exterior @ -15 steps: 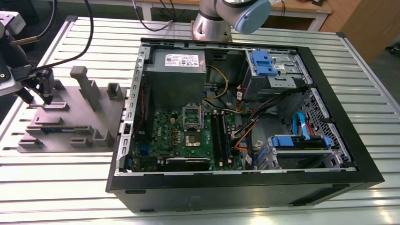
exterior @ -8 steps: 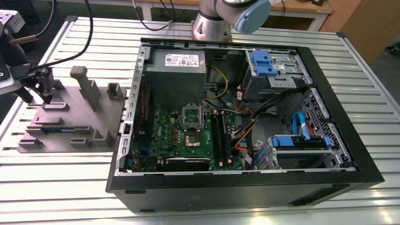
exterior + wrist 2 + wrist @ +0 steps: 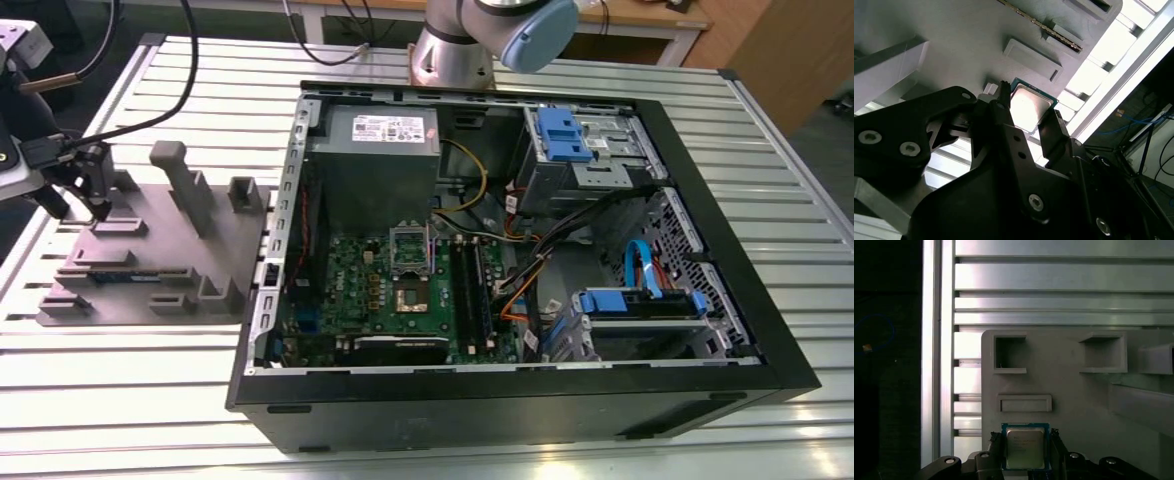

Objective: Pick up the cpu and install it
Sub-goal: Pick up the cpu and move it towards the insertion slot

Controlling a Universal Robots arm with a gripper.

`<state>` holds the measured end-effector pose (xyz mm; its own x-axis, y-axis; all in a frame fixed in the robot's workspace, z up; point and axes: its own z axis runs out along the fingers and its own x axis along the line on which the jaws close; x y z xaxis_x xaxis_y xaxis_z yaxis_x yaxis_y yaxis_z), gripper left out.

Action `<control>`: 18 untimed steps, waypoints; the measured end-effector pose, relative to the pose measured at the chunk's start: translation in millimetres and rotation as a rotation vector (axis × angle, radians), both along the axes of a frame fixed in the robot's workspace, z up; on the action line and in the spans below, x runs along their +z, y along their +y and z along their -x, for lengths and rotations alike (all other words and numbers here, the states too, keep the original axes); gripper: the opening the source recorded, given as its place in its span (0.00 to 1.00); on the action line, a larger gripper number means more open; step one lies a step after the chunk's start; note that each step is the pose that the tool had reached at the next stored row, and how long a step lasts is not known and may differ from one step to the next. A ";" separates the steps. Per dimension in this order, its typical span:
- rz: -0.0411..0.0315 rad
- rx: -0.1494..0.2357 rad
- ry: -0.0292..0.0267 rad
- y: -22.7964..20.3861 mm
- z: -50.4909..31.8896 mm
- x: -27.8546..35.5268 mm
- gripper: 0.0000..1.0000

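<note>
Hand point(image 3: 1025, 436) grips the cpu point(image 3: 1025, 449) by two opposite edges.
Both hang over the grey tray point(image 3: 160, 262), at nine o'clock of the computer case point(image 3: 507, 400) in the exterior view.

- Silver slatted aluminium table point(image 3: 134, 400).
- Grey moulded plastic holder plate point(image 3: 140, 245) lies on it at the exterior view's left.
- Open black metal computer case point(image 3: 534, 405) sits just beside the plate, towards the exterior view's right.
</note>
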<state>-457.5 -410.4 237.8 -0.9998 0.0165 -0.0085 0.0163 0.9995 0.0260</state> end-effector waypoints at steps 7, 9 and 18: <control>0.0000 0.000 0.0000 0.0 0.0 1.7 0.47; 0.0000 0.000 0.0001 0.0 0.0 2.1 0.47; 0.0000 0.000 0.0000 0.0 0.0 3.8 0.47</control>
<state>-457.5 -410.4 241.6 -0.9998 0.0166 -0.0085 0.0163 0.9995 0.0260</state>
